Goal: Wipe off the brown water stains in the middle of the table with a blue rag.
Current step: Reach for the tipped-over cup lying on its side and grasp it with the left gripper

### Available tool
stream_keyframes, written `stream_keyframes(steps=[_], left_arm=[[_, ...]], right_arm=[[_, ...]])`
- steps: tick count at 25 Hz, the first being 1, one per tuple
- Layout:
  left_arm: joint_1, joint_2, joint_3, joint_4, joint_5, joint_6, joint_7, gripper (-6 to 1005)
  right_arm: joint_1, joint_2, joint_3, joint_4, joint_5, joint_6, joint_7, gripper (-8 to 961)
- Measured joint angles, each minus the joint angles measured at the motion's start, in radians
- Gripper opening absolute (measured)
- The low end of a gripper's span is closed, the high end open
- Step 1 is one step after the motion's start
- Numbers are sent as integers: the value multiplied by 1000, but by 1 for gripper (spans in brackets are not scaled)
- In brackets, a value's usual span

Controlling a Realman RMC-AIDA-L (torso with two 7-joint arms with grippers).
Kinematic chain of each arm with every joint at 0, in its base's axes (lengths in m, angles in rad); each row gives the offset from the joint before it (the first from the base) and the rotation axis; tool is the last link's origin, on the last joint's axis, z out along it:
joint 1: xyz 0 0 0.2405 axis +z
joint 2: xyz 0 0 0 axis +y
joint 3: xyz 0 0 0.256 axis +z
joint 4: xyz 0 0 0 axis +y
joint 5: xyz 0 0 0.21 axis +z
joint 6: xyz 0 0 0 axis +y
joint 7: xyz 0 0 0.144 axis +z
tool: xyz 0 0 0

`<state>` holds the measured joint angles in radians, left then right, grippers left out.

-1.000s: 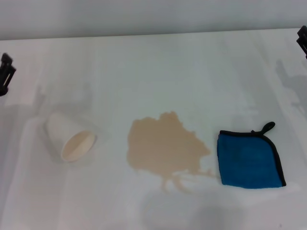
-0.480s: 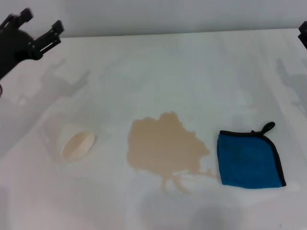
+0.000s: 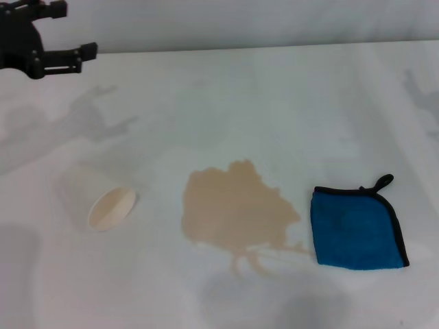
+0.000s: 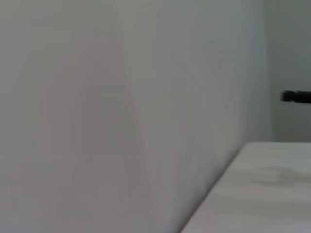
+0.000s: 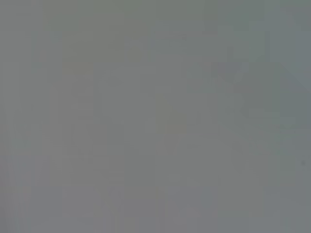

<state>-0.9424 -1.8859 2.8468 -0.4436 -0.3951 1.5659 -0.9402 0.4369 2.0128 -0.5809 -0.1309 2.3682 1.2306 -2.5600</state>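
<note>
Brown water stains (image 3: 236, 209) are lying untouched on the table (image 3: 274, 96), a tan puddle with thin runny trails leaking from its near edge, as the cleanup is only getting under way. Just to the puddle's right, close but not touching it, the blue rag (image 3: 357, 227) is sitting flat and folded square, its black corner loop pointing away from the puddle toward the far side of the table. Nothing is gripping the cloth yet.

Far from the puddle, up at the table's far left corner, the left gripper (image 3: 65, 31) is hanging in the air, its two black fingers held apart with nothing between them. The right gripper is not appearing in the head view at all; its own wrist camera is returning only a blank grey field, but its jaws are standing open.

By my reading, neither gripper is approaching the rag yet, with picking up and wiping both not yet done. The next move is likely calling for a gripper to come down over the cloth, pinch it, then drag it across the puddle, which is wider than the rag and will probably need more than one pass.

To the puddle's left, a white paper cup (image 3: 99, 200) is lying tipped on its side, its beige mouth facing the near edge. It is sitting well clear of the rag, though a long sweep leftward could knock it rolling.
</note>
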Motion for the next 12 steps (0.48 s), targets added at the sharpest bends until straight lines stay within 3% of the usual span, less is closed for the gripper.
stream_keyframes(steps=[4, 5, 7, 12], left_arm=[[-44, 6, -1, -5, 123, 33, -12, 886], [-78, 14, 0, -21, 262, 103, -42, 886], [-91, 16, 0, -31, 317, 133, -53, 885], [-212, 23, 0, -202, 593, 253, -106, 884]], right_arm=[[0, -1, -1, -18, -1, -37, -17, 854], [-3, 1, 2, -14, -1, -48, -20, 854], [-9, 4, 5, -7, 0, -49, -20, 854], [-28, 8, 10, 47, 6, -41, -13, 853]])
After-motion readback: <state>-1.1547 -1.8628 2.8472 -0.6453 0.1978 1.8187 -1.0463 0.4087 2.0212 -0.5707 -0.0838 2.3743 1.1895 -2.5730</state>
